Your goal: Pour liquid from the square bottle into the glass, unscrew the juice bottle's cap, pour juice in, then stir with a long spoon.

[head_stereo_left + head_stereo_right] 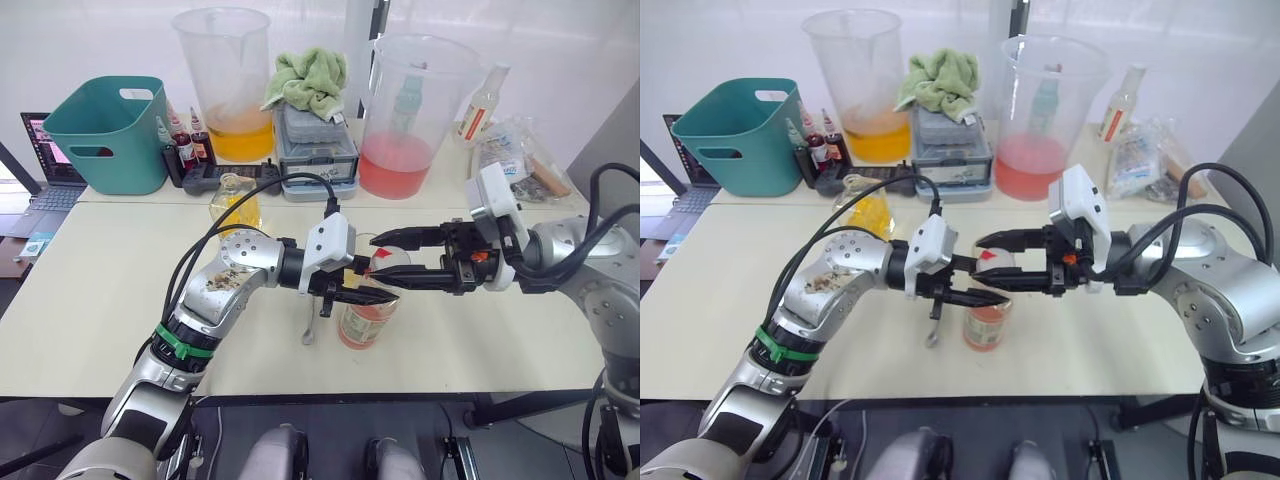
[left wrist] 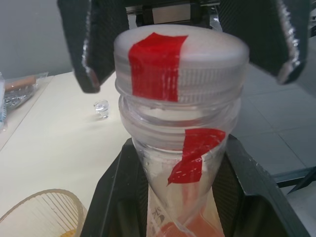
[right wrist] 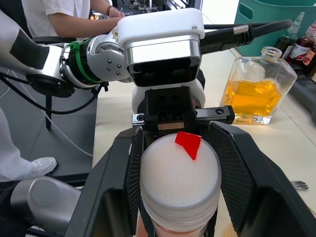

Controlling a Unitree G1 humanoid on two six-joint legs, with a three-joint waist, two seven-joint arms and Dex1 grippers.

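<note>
The juice bottle (image 1: 366,325) stands upright at the table's front middle, pinkish-orange liquid filling much of it. My left gripper (image 1: 362,293) is shut on it just below the neck. Its whitish cap (image 2: 180,59), marked with red tape, sits on the neck. My right gripper (image 1: 376,258) comes in from the right and is shut on the cap, one finger on each side. The glass (image 2: 39,212), holding some yellow liquid, stands close behind the bottle. The square bottle (image 1: 235,205) with yellow liquid stands further back left. The long spoon (image 1: 310,325) lies beside the juice bottle.
Along the back stand a teal basket (image 1: 105,135), dark-red dropper bottles (image 1: 185,140), two big jugs (image 1: 225,80) (image 1: 410,110), a grey box (image 1: 315,145) under a green cloth (image 1: 310,80), and a slim bottle (image 1: 482,100). A small clear piece (image 2: 101,108) lies on the table. A person (image 3: 64,19) sits beyond my left arm.
</note>
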